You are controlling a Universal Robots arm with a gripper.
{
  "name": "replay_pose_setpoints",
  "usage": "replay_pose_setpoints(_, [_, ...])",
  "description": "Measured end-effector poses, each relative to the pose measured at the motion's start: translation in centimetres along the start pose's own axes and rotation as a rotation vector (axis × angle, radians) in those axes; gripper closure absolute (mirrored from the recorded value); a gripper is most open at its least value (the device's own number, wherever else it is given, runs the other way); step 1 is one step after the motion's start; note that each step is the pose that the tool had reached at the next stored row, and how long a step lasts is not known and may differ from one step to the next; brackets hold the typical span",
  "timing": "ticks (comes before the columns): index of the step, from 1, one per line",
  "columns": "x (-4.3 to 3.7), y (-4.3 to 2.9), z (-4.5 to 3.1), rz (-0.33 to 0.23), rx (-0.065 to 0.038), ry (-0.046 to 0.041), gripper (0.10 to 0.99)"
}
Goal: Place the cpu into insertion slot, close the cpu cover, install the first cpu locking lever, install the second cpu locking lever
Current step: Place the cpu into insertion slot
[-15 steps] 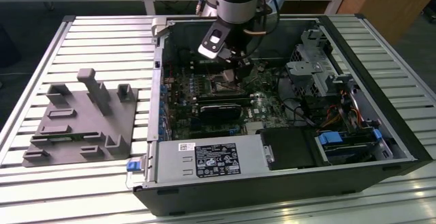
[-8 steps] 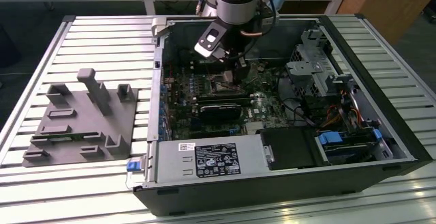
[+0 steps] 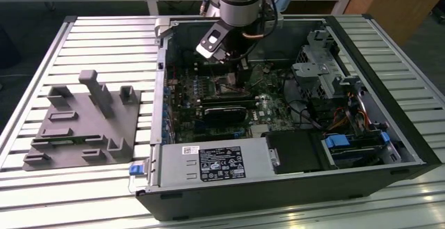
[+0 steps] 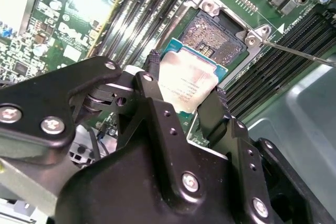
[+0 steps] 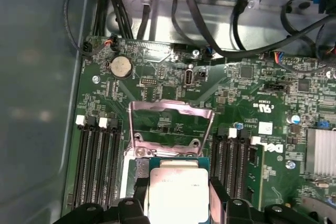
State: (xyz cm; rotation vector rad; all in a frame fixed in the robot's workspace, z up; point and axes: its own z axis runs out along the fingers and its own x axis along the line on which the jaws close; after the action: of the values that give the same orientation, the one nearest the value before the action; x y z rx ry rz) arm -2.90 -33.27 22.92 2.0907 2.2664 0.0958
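Observation:
My gripper [image 4: 185, 90] is shut on the cpu [image 4: 190, 82], a small square chip with a pale metal face, one black finger [image 4: 152, 69] on each of two opposite edges. The chip hangs just above the insertion slot [image 4: 216, 36], overlapping one side of it; much of the socket's dark centre is still uncovered. In the first wrist view the cpu [image 5: 176, 192] sits between the fingers with the cpu cover [image 5: 170, 124] standing raised behind it, green board showing through its window. A thin locking lever [image 4: 299, 53] sticks out from the socket's corner. In the exterior view the gripper [image 3: 238, 73] reaches into the open computer case.
Long black memory slots [image 5: 97, 161] flank the socket on both sides. A black graphics card [image 3: 226, 111], the power supply [image 3: 208, 162], a drive cage [image 3: 316, 70] and loose cables [image 5: 210, 30] crowd the case. A grey fixture [image 3: 83, 124] stands on the slatted table at the exterior view's left.

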Motion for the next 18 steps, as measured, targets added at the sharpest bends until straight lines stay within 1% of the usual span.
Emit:
replay_pose_setpoints(3, [0.14,-0.09,0.31,0.005,0.0,-0.0003,0.549])
replay_pose_setpoints(11, [0.45,-0.71,0.86,0.04,0.0,-0.0033,0.549])
replay_pose_setpoints(18, [0.8,-1.03,1.46,0.071,0.0,-0.0059,0.549])
